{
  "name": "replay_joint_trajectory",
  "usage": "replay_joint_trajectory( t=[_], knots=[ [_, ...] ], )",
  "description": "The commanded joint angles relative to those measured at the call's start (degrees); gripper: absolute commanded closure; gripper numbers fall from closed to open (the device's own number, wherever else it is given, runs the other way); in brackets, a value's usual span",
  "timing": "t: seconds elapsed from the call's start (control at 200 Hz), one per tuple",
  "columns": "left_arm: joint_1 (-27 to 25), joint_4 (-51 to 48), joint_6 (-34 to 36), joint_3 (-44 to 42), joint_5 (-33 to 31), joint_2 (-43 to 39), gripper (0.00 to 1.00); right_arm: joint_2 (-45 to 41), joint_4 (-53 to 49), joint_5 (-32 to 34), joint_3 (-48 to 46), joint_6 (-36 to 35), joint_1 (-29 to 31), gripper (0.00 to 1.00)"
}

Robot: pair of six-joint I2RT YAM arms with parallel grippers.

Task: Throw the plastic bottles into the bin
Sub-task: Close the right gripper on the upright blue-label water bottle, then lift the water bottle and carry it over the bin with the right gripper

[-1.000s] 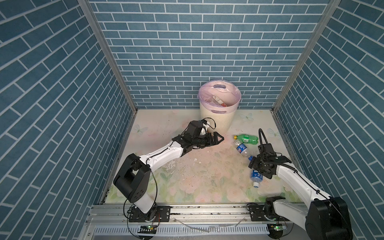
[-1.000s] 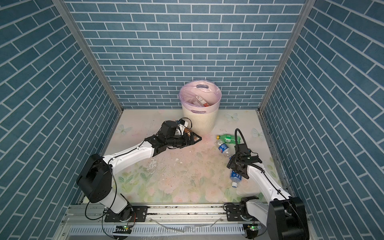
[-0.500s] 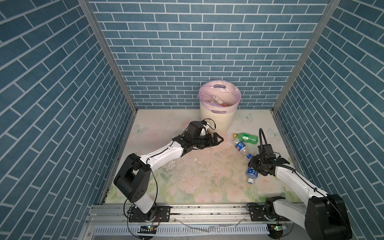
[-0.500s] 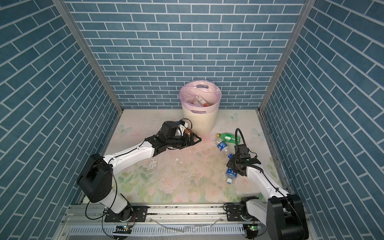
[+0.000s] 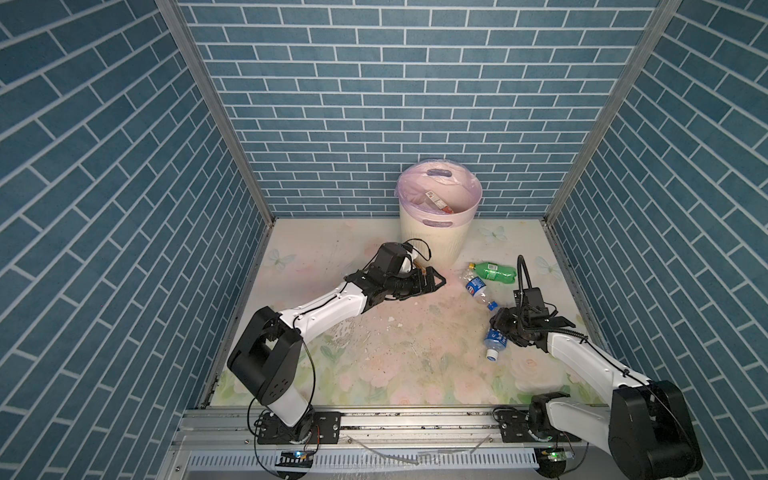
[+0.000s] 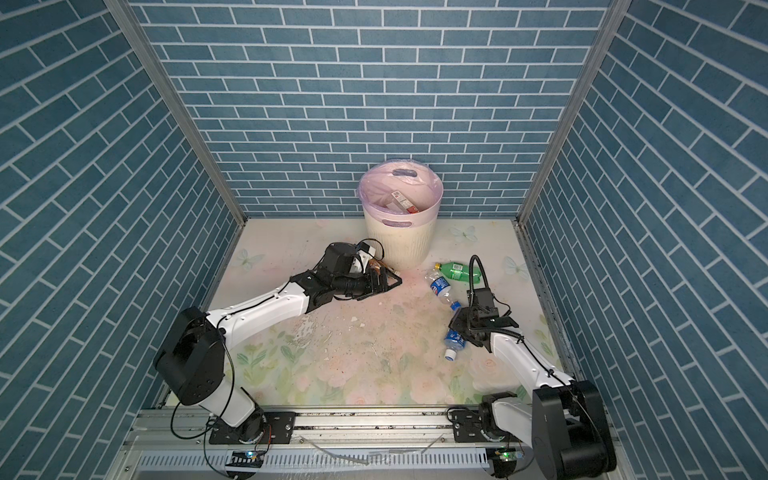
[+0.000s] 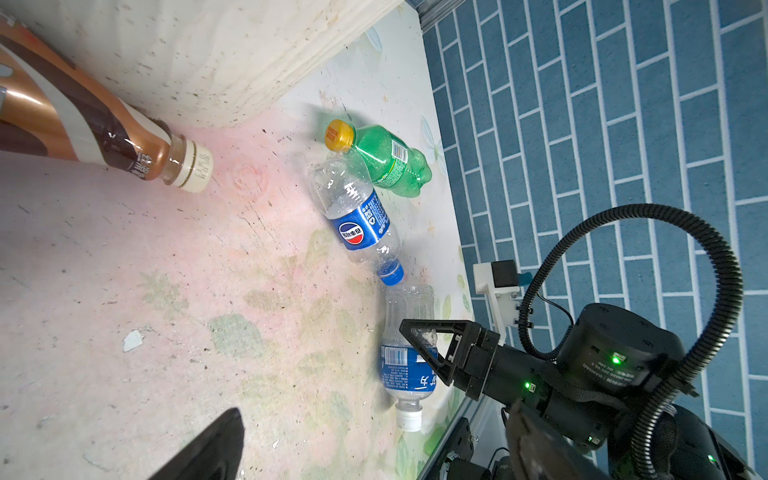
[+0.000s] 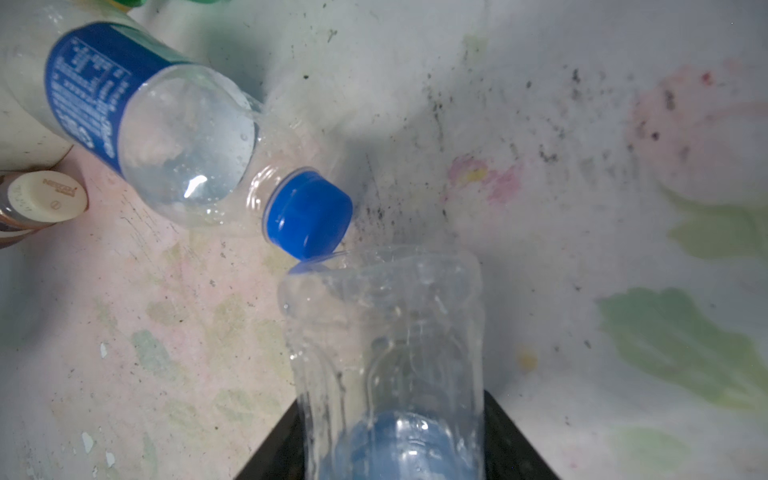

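**Bottle in the right claw, bin well off to the back left**

In a top view, the right claw [image 5: 500,328] is seen pinching the white-capped bottle [image 5: 494,343] near the right edge of the bench [image 5: 374,345]. The bottle's long axis runs roughly front to back, with the cap toward the front. The bin [image 5: 432,245] stands at the back wall, well apart from this claw, behind it and to its left. The blue-capped bottle [image 5: 478,288] and the green bottle [image 5: 496,272] lie between them. The left claw [image 5: 430,281] is spread wide just beside the bin's foot, much nearer the bin.

In a top view, the same layout is shown, and red-labelled items are seen inside the bag liner [image 6: 374,195].

From the left wrist, the white-capped bottle is seen crossed at its label by the right claw. The brown bottle [image 7: 83,129] lies against the bin's wall, and nothing is seen pinched by the left claw.

From the right wrist, the bottle's clear base juts out ahead between two dark jaws pressed on its sides. Whether the base touches its neighbour's blue cap cannot be told.

A lift is judged to be needed first, then a swing back and left over the two lying bottles to the bin's rim.
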Motion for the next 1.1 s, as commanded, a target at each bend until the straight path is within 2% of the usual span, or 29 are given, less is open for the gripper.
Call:
replay_joint_trajectory(
  t=[0.0, 0.33, 0.62, 0.855, 1.095],
  knots=[
    [-0.3, -1.0, 0.7, -0.4, -0.8, -0.5, 0.01, 1.9, -0.7, -0.7, -1.0, 3.7, 2.6, 0.51],
    [0.2, -4.2, 2.2, -1.4, -2.1, -3.1, 0.01, 9.0, 4.0, -0.9, 3.1, 5.7, 8.2, 0.52],
    [3.4, -9.2, 3.9, -1.2, -2.3, -6.2, 0.01, 13.9, 6.2, -2.4, 8.3, 6.1, 11.1, 0.53],
    [4.9, -12.4, 4.4, 0.0, -3.6, -8.1, 0.01, 13.7, 4.8, -4.4, 13.6, 4.5, 12.1, 0.53],
    [4.9, -14.8, 4.2, 2.4, -4.9, -8.6, 0.01, 9.6, 0.8, -4.9, 21.5, -0.6, 12.0, 0.53]
  ],
)
